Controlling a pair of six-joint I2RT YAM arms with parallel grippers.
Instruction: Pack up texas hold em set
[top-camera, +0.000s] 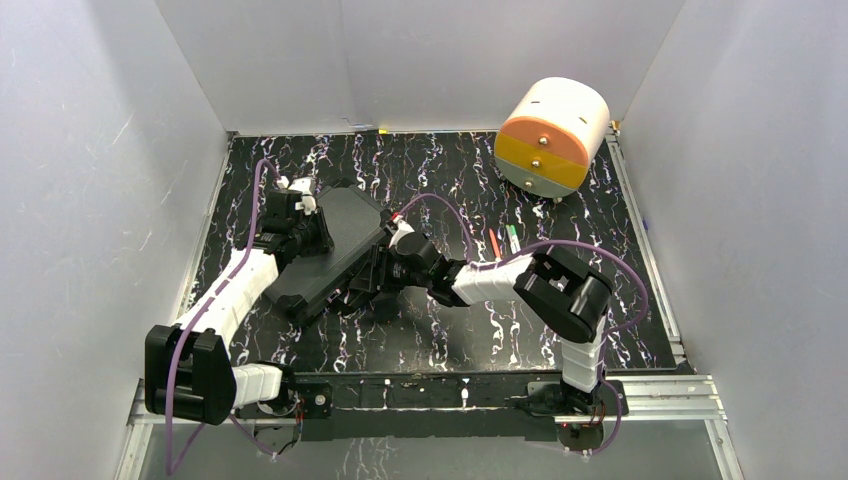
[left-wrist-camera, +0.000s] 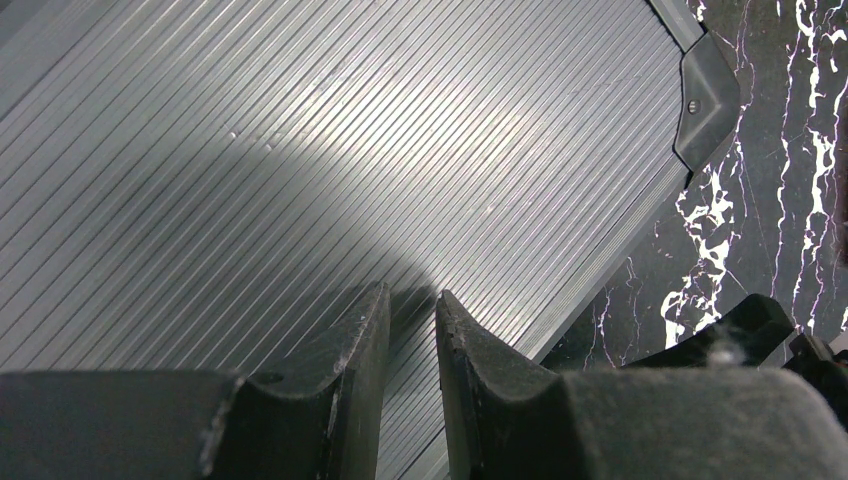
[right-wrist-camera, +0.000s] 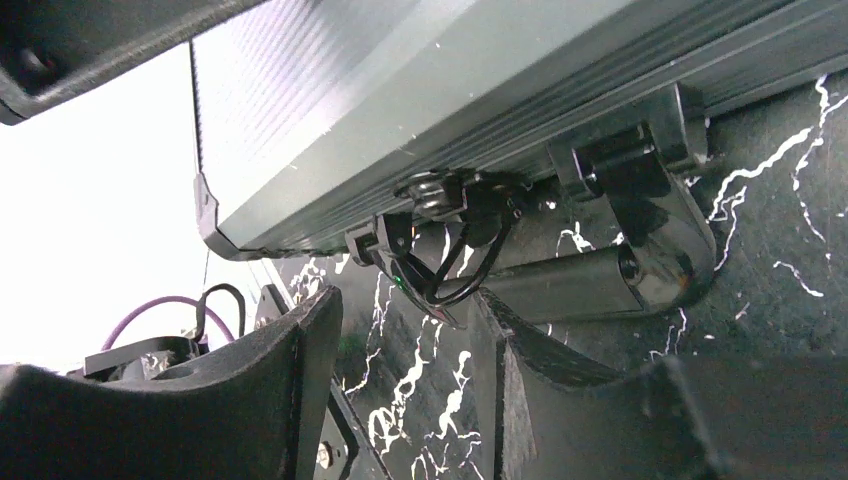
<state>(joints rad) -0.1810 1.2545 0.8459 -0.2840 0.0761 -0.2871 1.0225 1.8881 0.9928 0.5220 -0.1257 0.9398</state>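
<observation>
The black hard case (top-camera: 330, 250) lies at the middle left of the table with its lid down, so the chips and the card deck are hidden. My left gripper (top-camera: 305, 225) rests on the ribbed lid (left-wrist-camera: 300, 150). In the left wrist view its fingers (left-wrist-camera: 412, 300) stand almost together with nothing between them. My right gripper (top-camera: 385, 268) is at the case's right side. In the right wrist view it (right-wrist-camera: 405, 310) is open and empty, just below a latch (right-wrist-camera: 440, 200) and beside the carry handle (right-wrist-camera: 590, 280).
A white chest of drawers with coloured fronts lies at the back right. A thin red pen (top-camera: 495, 243) and a green pen (top-camera: 513, 238) lie right of the case. White walls close the table on three sides.
</observation>
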